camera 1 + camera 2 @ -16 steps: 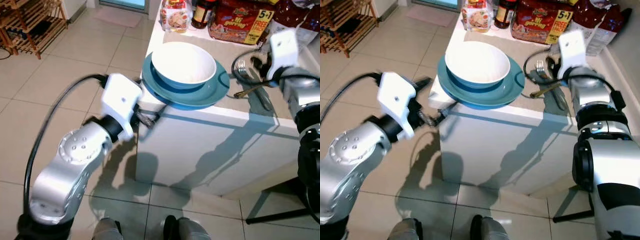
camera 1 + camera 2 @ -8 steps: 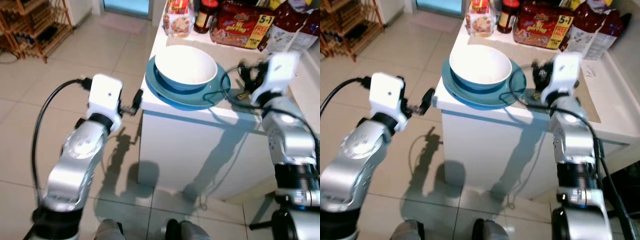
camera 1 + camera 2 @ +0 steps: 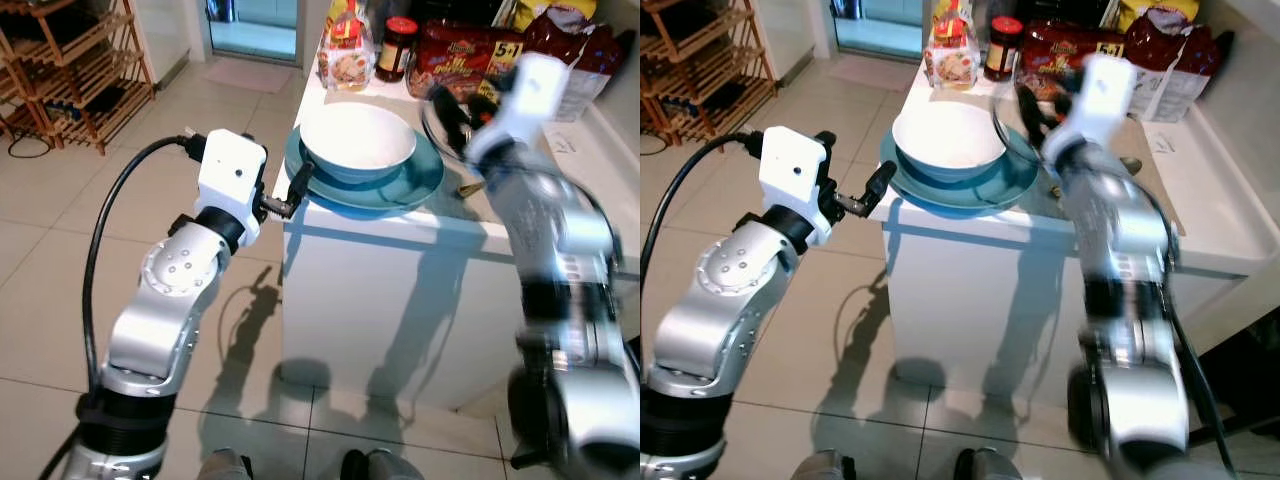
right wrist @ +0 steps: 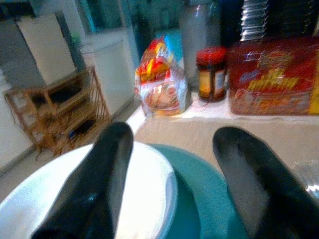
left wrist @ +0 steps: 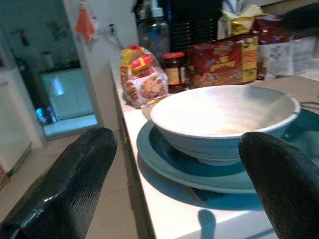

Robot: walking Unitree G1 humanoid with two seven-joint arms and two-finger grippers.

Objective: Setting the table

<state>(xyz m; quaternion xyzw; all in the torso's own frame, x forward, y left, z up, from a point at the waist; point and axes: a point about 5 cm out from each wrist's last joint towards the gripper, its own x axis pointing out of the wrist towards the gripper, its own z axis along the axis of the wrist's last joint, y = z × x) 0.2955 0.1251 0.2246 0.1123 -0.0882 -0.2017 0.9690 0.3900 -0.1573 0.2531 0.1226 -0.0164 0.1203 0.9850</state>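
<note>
White bowl (image 3: 357,142) sits inside teal plate (image 3: 420,178), at the front corner of the white surface (image 3: 400,225). Left gripper (image 3: 297,190) is just off that corner, beside the plate rim; its fingers (image 5: 70,184) are spread apart, released, holding nothing, with bowl and plate ahead between them in the left wrist view. Right gripper (image 4: 174,184) is over the far side of the plate, blurred in the eye views; its fingers (image 4: 97,189) are parted and empty, bowl under one fingertip, plate rim between them. Beyond the fingers, at the back of the surface: snack bag (image 3: 346,55), dark jar with red lid (image 3: 399,48), red packet (image 3: 470,62). Wooden rack (image 3: 70,70) stands on the tiled floor (image 3: 60,230), well apart.
</note>
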